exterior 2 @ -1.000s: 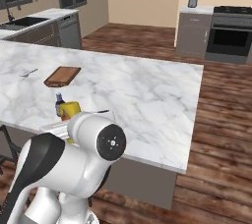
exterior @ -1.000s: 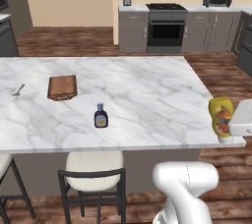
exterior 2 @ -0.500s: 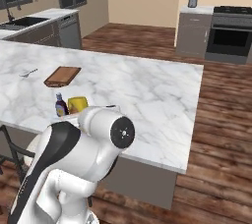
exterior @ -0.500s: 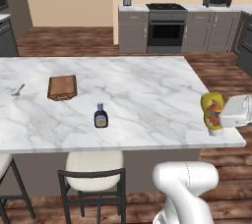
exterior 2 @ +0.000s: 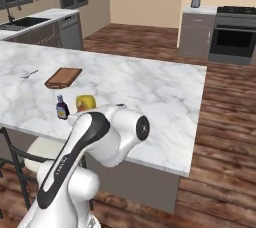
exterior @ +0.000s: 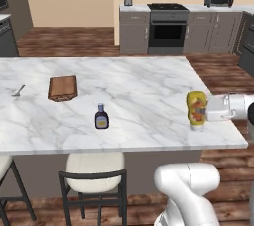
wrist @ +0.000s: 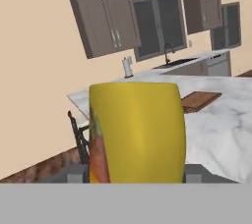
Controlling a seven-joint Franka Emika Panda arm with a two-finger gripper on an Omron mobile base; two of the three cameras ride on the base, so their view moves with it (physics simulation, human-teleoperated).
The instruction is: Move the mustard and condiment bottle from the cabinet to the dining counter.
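My gripper (exterior: 203, 111) reaches in from the right, shut on the yellow mustard (exterior: 197, 109), which it holds upside down near the front right corner of the white marble dining counter (exterior: 144, 86). I cannot tell whether the bottle's cap touches the slab. The hand view has the mustard (wrist: 138, 132) large between the two fingertips (wrist: 74, 174). The dark condiment bottle (exterior: 101, 117) with its pale cap stands upright on the counter, well left of the mustard. From the right base view the condiment bottle (exterior 2: 62, 107) and the mustard (exterior 2: 85, 103) sit close together behind my arm.
A brown cutting board (exterior: 63, 87) and a small utensil (exterior: 18, 91) lie on the counter's left part. A stool (exterior: 94, 168) stands at the near edge. A stove (exterior: 167, 27) and grey base cabinets line the back wall. Grey-brown wall cabinets (wrist: 106, 19) hang with doors closed.
The gripper has carried the mustard leftward, from over the counter's front right corner to further in over the counter. The condiment bottle has stayed put.
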